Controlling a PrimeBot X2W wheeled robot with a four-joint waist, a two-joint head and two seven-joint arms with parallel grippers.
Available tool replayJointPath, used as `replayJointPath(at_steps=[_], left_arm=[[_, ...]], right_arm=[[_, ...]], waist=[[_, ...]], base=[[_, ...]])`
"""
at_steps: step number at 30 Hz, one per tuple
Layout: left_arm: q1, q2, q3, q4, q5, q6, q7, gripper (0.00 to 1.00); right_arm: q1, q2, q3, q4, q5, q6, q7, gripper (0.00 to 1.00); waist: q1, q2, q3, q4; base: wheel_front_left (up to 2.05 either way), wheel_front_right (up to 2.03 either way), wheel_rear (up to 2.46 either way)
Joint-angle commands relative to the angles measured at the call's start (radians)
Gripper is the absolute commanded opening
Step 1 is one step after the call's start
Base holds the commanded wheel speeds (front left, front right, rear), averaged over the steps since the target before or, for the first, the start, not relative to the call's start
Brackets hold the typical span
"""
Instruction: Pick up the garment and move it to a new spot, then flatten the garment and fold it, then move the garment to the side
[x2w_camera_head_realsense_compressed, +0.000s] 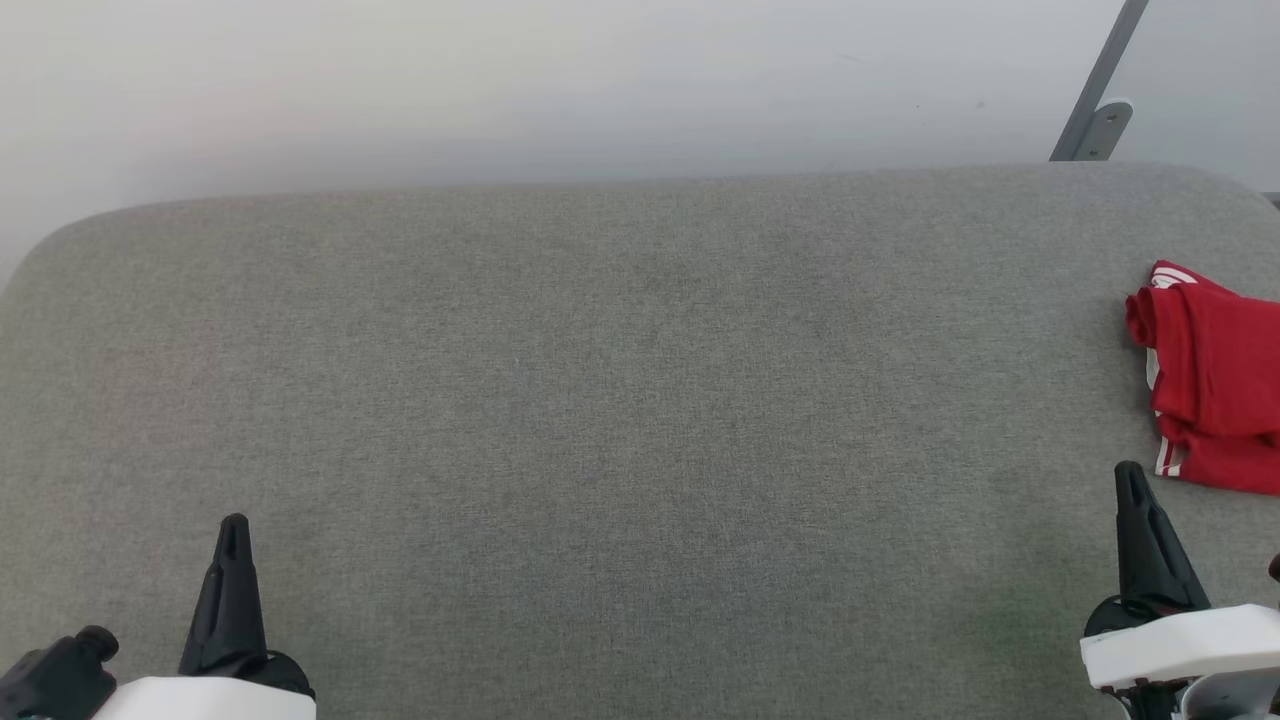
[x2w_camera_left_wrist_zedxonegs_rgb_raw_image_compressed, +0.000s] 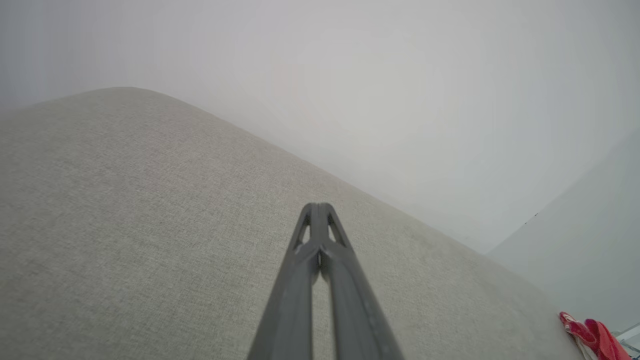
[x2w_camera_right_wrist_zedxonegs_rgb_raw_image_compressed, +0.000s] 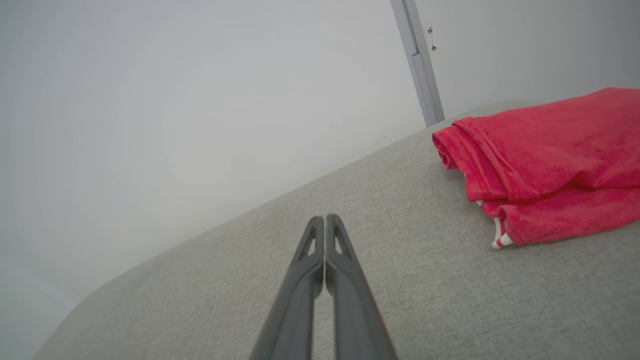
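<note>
The garment (x2w_camera_head_realsense_compressed: 1215, 385), red with white-and-red striped trim, lies folded in a compact stack at the right edge of the grey cushion, partly cut off by the head view's border. It shows larger in the right wrist view (x2w_camera_right_wrist_zedxonegs_rgb_raw_image_compressed: 545, 160) and as a small red scrap (x2w_camera_left_wrist_zedxonegs_rgb_raw_image_compressed: 595, 337) at the lower right of the left wrist view. My right gripper (x2w_camera_head_realsense_compressed: 1130, 475) is shut and empty, just in front of and left of the garment, apart from it; its fingers meet (x2w_camera_right_wrist_zedxonegs_rgb_raw_image_compressed: 325, 220). My left gripper (x2w_camera_head_realsense_compressed: 235, 525) is shut and empty at the lower left, tips together (x2w_camera_left_wrist_zedxonegs_rgb_raw_image_compressed: 317, 207).
A wide grey fabric cushion (x2w_camera_head_realsense_compressed: 620, 400) spans the scene, with rounded far corners. A pale wall rises behind it. A grey metal post with a bracket (x2w_camera_head_realsense_compressed: 1100, 100) stands at the back right, beyond the cushion's far edge.
</note>
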Motion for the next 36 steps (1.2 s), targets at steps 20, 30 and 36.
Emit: replayJointPath(at_steps=[20,30,36], left_arm=[[-0.073,-0.008,-0.004,0.037,-0.286,-0.002,0.075,0.0],[-0.092,-0.015,-0.006,0.058,-0.399,-0.002,0.108,0.0],[-0.106,-0.02,-0.006,0.071,-0.471,-0.002,0.129,0.0]], right_arm=[[-0.051,0.024,-0.01,0.015,0.276,-0.001,0.081,0.0],[-0.062,0.037,-0.013,0.026,0.388,-0.001,0.115,0.0],[-0.07,0.045,-0.015,0.034,0.459,-0.001,0.137,0.0]], waist=[[0.0,-0.0001,-0.011,0.004],[0.0,-0.0001,-0.017,0.006],[0.0,-0.0001,-0.021,0.008]], base=[[0.0,0.0,0.0],[0.0,0.0,0.0],[0.0,0.0,0.0]])
